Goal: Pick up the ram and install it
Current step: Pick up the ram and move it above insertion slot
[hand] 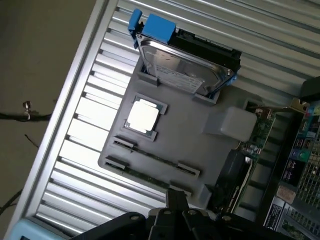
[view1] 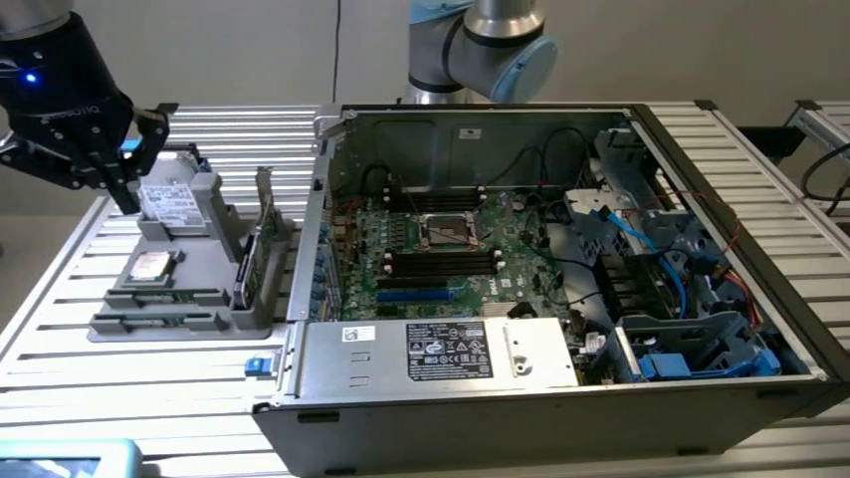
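Black fingers (view1: 126,197) (hand: 175,200) pressed together and gripping nothing hover over a gray parts tray (view1: 199,267) (hand: 200,150). In the exterior view they sit at about nine o'clock from the hard drive (view1: 175,199) (hand: 185,65) propped in the tray's rear cradle. The ram (view1: 166,298) (hand: 150,156), a thin green stick, rests on edge in a long slot near the tray's front, at roughly six o'clock from the fingers in the exterior view and well apart from them. A square processor chip (view1: 150,267) (hand: 143,114) lies flat between the drive and the ram. A taller green expansion card (view1: 261,244) (hand: 261,131) stands upright along the tray's three o'clock side. Beyond it, on the same slatted metal table (view1: 54,339) (hand: 90,115), an open computer case (view1: 531,428) lies on its side with the motherboard (view1: 516,219) and its black memory slots (view1: 439,263) exposed. The arm's pale blue joint (view1: 512,60) rises at twelve o'clock behind the case.
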Controlling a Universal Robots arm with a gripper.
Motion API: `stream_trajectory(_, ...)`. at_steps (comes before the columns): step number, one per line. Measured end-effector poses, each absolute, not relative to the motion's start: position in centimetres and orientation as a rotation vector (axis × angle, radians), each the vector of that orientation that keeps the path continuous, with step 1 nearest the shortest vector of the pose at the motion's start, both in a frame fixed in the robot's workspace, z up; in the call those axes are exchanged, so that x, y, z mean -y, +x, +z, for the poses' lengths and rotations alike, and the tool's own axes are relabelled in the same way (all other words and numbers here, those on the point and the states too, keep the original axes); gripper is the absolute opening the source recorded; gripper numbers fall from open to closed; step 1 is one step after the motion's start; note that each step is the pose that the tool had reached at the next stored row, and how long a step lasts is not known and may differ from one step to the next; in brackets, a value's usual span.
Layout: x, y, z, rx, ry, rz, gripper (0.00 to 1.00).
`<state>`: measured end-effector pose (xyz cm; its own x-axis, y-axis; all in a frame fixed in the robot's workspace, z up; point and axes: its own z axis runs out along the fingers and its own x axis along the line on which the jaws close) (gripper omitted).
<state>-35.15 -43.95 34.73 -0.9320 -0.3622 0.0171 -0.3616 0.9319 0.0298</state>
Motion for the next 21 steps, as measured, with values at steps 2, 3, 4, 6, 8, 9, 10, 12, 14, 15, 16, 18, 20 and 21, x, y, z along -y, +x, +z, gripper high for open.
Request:
stream_trajectory(2,43.95,-35.15,34.73,3.054,0.632,-0.04,0.11)
stream_trajectory(3,43.95,-35.15,34.73,3.048,0.659,-0.04,0.11)
stream_trajectory(4,43.94,-35.15,34.73,3.042,0.686,-0.04,0.11)
stream_trajectory(6,43.95,-35.15,34.73,3.028,0.741,-0.039,0.11)
stream_trajectory(8,43.95,-35.15,34.72,3.014,0.796,-0.038,0.11)
stream_trajectory(9,43.95,-35.15,34.72,3.006,0.823,-0.038,0.11)
stream_trajectory(10,43.94,-35.15,34.72,2.999,0.85,-0.037,0.11)
stream_trajectory(12,43.94,-35.15,34.72,2.982,0.905,-0.037,0.11)
stream_trajectory(14,43.94,-35.15,34.72,2.965,0.959,-0.037,0.11)
stream_trajectory(15,43.94,-35.15,34.72,2.956,0.986,-0.036,0.11)
stream_trajectory(16,43.94,-35.15,34.72,2.947,1.012,-0.036,0.11)
stream_trajectory(18,43.95,-35.15,34.71,2.927,1.067,-0.037,0.11)
stream_trajectory(20,43.95,-35.15,34.71,2.908,1.119,-0.037,0.11)
stream_trajectory(21,43.94,-35.15,34.71,2.897,1.145,-0.037,0.11)
